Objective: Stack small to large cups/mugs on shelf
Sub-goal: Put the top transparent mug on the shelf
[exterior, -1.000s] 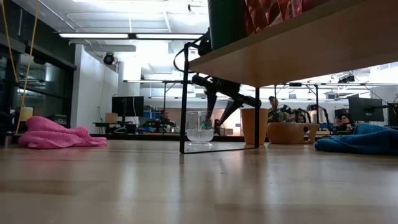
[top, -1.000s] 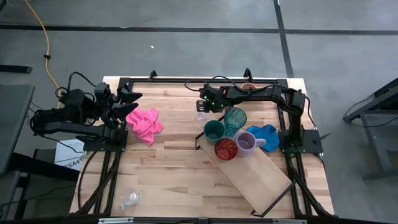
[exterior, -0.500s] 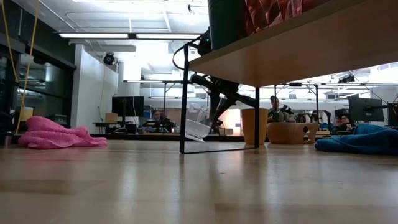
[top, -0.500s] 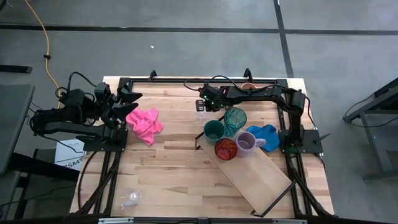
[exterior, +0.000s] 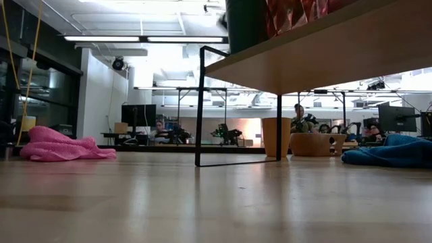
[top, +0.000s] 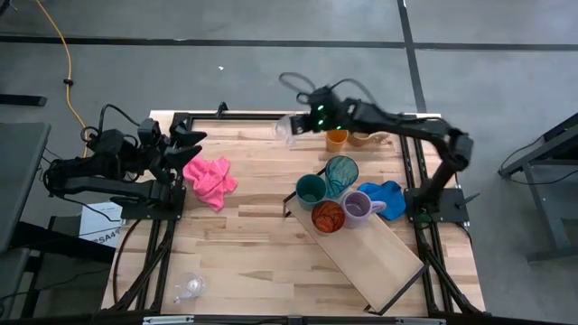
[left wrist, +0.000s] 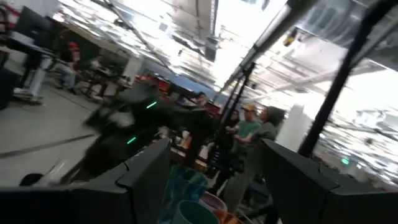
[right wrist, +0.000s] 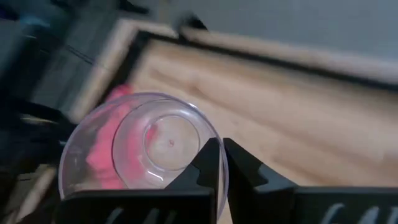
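so the right end effector (top: 293, 127) just pinched the clear glass (top: 284, 128) by its rim and lifted it off the bench (top: 244, 235) — next stop the shelf (top: 379, 262), I'd guess — left one (top: 185, 144) waits wide

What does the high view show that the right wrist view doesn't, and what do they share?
Only the high view shows the shelf carrying the green cup, teal tumbler, a red-orange cup and purple mug, plus the blue cloth, a second clear glass and the left gripper waiting open at the table's left. Only the right wrist view shows the fingers pinching the rim. Both show the pink cloth and the right gripper holding a clear glass.
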Motion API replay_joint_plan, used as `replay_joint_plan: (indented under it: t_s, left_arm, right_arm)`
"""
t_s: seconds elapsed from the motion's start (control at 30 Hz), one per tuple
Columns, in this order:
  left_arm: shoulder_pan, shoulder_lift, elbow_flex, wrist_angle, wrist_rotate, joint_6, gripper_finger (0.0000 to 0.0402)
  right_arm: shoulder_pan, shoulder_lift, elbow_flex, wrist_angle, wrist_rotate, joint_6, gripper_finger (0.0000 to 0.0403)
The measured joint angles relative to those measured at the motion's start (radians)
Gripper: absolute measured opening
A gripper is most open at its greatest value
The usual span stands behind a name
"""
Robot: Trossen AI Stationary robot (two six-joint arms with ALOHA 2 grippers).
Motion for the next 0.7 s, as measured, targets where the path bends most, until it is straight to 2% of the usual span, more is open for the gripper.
replay_joint_plan:
  t_s: [0.2, 0.37, 0.53, 0.7]
  left_arm:
    - [0.000, 0.001, 0.000, 0.013, -0.011, -0.045, 0.0234]
    - [0.000, 0.048, 0.001, 0.055, -0.053, -0.076, 0.0234]
    - [0.000, 0.196, 0.013, 0.196, 0.025, -0.063, 0.0234]
    - [0.000, 0.409, 0.131, 0.157, 0.095, 0.092, 0.0234]
  right_arm:
    - [0.007, -0.242, -0.004, -0.116, 0.063, -0.166, 0.0000]
    - [0.061, -0.456, -0.052, -0.259, 0.141, -0.203, 0.0000]
    - [0.124, -0.652, -0.154, -0.192, 0.174, -0.162, 0.0000]
    - [0.165, -0.774, -0.277, -0.013, 0.150, -0.187, 0.0000]
